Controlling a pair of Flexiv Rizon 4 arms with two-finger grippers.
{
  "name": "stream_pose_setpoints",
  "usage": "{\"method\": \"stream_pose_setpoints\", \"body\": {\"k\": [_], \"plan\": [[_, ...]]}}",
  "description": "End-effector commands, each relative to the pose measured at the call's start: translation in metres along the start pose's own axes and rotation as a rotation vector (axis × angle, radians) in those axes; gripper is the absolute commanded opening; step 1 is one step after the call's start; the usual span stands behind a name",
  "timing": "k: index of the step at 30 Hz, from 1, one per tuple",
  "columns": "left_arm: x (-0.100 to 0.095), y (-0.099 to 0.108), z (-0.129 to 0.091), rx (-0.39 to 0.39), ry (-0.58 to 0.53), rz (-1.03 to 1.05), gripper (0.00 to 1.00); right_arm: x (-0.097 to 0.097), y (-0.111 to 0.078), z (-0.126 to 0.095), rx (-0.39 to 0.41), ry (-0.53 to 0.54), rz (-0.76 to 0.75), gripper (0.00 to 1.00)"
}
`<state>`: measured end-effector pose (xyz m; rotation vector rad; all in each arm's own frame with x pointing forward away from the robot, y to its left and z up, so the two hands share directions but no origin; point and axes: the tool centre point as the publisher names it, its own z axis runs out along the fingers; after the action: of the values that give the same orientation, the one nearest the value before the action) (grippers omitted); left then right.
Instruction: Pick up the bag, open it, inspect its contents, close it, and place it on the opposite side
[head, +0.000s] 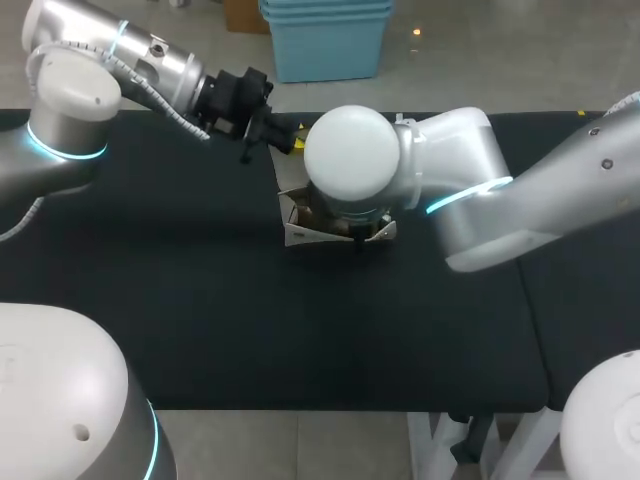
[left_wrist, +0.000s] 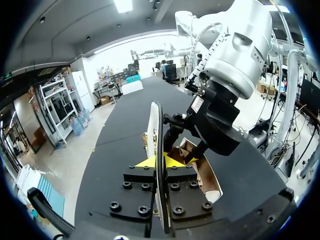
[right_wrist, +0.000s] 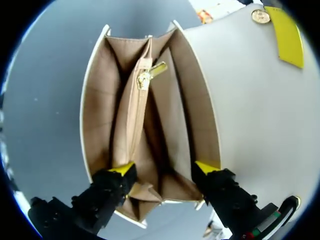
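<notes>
A white bag (head: 300, 228) with a tan lining stands open at the middle of the table, mostly hidden under my right arm's wrist in the head view. My left gripper (left_wrist: 160, 161) is shut on the edge of the raised flap (left_wrist: 155, 125) and holds it upright behind the bag. In the right wrist view my right gripper (right_wrist: 165, 167) points down at a slant into the bag's mouth, fingers wide apart with nothing gripped. The inside shows a middle zip pocket (right_wrist: 134, 115) with a gold pull (right_wrist: 151, 74). The flap (right_wrist: 250, 95) lies beside the opening, with a yellow tip of my left gripper (right_wrist: 287, 35) on it.
The black table (head: 200, 330) runs wide to the left and in front of the bag. Its front edge (head: 300, 405) is near the camera. My two arms meet close together over the bag.
</notes>
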<state>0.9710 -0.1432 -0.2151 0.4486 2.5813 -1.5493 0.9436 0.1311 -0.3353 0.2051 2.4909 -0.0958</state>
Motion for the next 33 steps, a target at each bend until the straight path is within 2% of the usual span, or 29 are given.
{"method": "stream_pose_setpoints", "body": {"k": [1,33], "plan": [[-0.0006,0.001,-0.0079,0.004,0.001,0.0,0.0,0.0059,-0.0063,0.0124,0.001,-0.001,0.002,1.0],[-0.0006,0.001,-0.0079,0.004,0.001,0.0,0.0,0.0006,-0.0041,0.008,-0.01,-0.023,0.006,1.0]]}}
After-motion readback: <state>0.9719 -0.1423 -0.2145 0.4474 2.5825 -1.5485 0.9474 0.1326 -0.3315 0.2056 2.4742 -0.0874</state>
